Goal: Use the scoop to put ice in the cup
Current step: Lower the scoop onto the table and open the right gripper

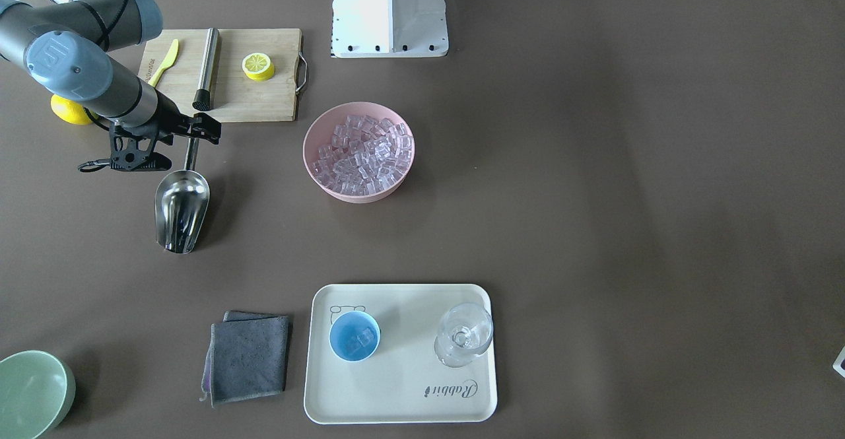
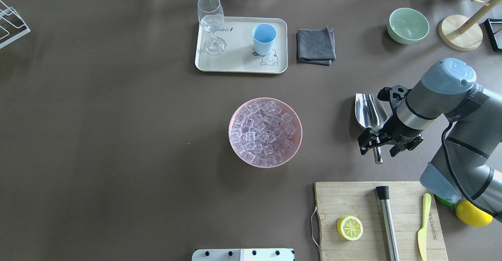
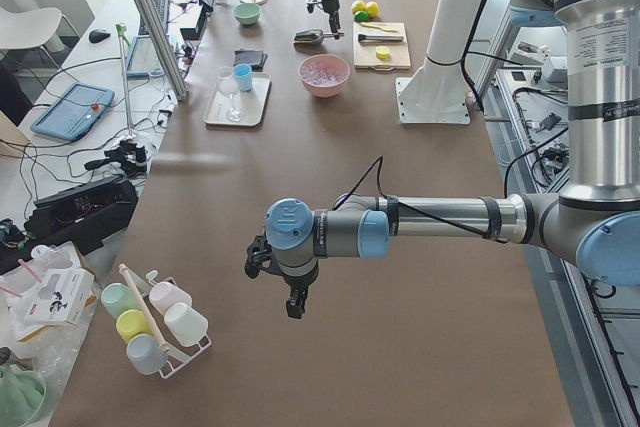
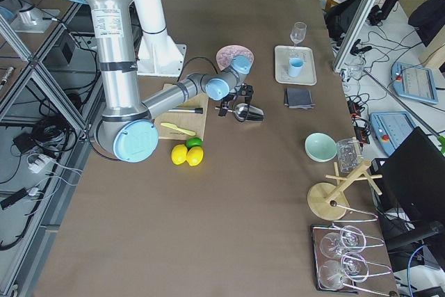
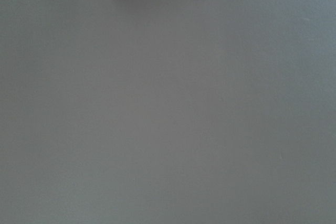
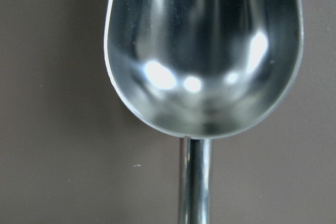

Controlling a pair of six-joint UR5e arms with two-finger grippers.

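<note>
The steel scoop (image 1: 181, 208) lies on the brown table with its trough empty (image 6: 205, 51) and its rod handle pointing at the robot. My right gripper (image 1: 188, 138) sits over that handle, its fingers apart on either side, so it looks open. The ice (image 1: 363, 152) fills a pink bowl (image 2: 235, 114) at the table's middle. On the tray stands the light-blue cup (image 1: 354, 337) with a few cubes inside. My left gripper (image 3: 292, 307) hangs over bare table far from all this; I cannot tell whether it is open or shut.
A cream tray (image 1: 403, 386) also holds a stemmed glass (image 1: 464, 333). A grey cloth (image 1: 247, 356) and a green bowl (image 1: 30, 393) lie nearby. Behind the scoop, a cutting board (image 1: 264, 96) carries a lemon half, a yellow knife and a steel cylinder.
</note>
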